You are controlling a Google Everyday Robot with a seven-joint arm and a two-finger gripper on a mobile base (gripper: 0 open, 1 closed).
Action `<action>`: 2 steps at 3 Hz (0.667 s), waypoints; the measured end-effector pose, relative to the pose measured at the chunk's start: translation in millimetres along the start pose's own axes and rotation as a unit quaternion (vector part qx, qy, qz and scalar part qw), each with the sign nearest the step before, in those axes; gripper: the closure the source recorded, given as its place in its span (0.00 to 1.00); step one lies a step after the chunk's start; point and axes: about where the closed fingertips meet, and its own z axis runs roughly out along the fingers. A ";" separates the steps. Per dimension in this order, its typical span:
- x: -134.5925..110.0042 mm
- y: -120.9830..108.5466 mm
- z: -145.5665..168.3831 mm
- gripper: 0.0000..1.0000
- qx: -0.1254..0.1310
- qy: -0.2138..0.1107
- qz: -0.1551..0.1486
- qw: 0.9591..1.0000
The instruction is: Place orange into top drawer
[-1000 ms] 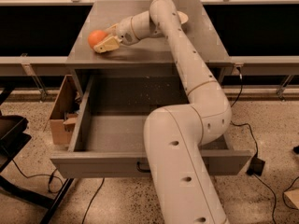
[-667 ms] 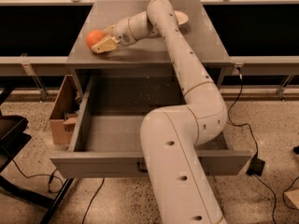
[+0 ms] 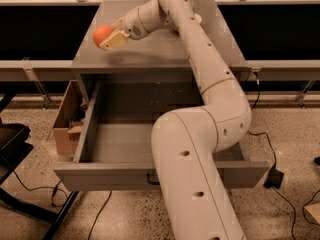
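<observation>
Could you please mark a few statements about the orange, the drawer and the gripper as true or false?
1. The top drawer is pulled open. True.
2. The orange lies on the drawer floor. False: the gripper holds it above the cabinet top.
3. The fingers are shut on the orange. True.
4. A cardboard box stands at the picture's right. False: it is beside the cabinet at the picture's left.
</observation>
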 end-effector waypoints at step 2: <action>-65.7 10.1 -116.0 1.00 0.078 0.022 -0.018 0.997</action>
